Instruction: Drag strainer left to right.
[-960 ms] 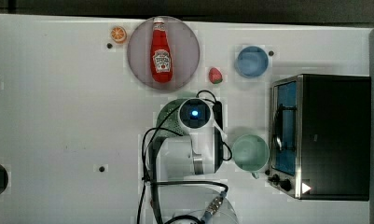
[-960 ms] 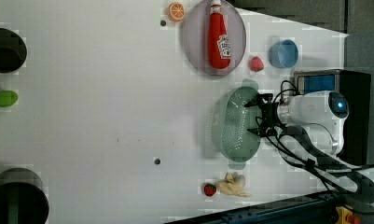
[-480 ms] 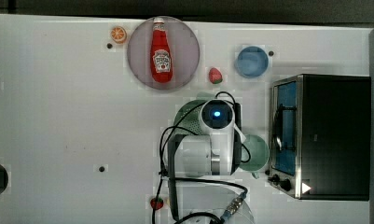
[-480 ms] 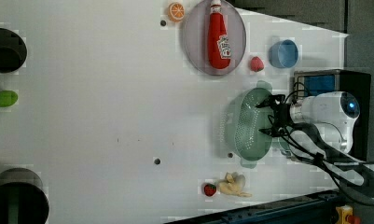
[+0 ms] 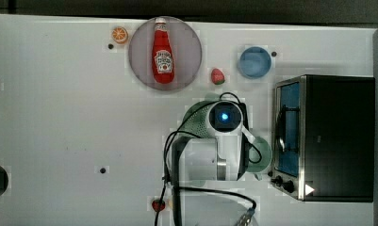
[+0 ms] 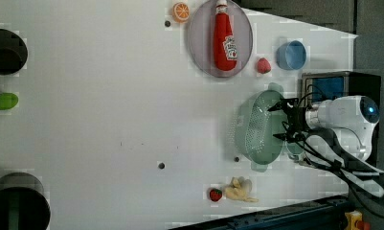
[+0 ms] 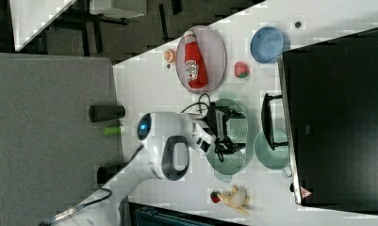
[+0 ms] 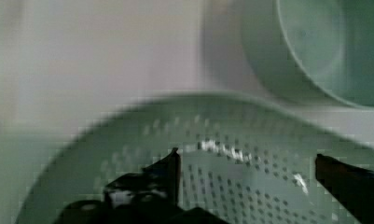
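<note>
The strainer [image 6: 256, 129] is a pale mint-green oblong colander full of small holes, lying on the white table [image 6: 108, 120] just in front of the toaster oven. In the top view the arm [image 5: 224, 117] covers most of the strainer [image 5: 196, 120]. My gripper [image 6: 277, 122] is open, its fingers spread wide and dipping into the bowl at the rim nearest the oven. In the wrist view the gripper [image 8: 247, 161] hangs over the perforated inside of the strainer [image 8: 250, 196] with nothing between its fingers. The right view also shows the gripper [image 7: 233, 132] above the strainer [image 7: 245, 141].
A solid mint cup [image 5: 264, 155] sits between the strainer and the black toaster oven [image 5: 323, 136]. A blue cup [image 5: 254, 62], a strawberry [image 5: 217, 76] and a plate [image 5: 186, 56] with a ketchup bottle [image 5: 163, 52] lie beyond. A tan toy chicken lies near the front edge.
The arm has shifted toward the top view's right, and the strainer has slid with it toward the oven. Most of the movement came in the first half second.
</note>
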Controlling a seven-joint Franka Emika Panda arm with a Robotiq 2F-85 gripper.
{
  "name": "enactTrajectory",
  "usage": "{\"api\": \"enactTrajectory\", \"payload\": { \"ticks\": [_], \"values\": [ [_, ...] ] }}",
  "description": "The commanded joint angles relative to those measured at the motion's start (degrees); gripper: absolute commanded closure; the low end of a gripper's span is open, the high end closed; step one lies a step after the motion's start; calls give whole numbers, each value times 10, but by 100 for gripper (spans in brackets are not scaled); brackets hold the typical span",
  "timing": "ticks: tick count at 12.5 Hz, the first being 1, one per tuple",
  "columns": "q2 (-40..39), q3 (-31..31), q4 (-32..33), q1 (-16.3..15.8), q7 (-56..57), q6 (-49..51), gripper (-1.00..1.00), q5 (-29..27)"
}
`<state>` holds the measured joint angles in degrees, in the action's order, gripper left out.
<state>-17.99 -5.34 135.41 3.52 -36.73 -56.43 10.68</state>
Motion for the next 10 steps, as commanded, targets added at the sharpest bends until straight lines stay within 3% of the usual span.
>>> {"api": "enactTrajectory", "payload": {
  "ticks": [1,6,10],
  "values": [
    [139,13,-23,-5,188,76,-100,-3],
    [285,49,-126,-9,238,341,-100,-76],
    [331,48,-217,-9,357,495,-100,-92]
  ]
}}
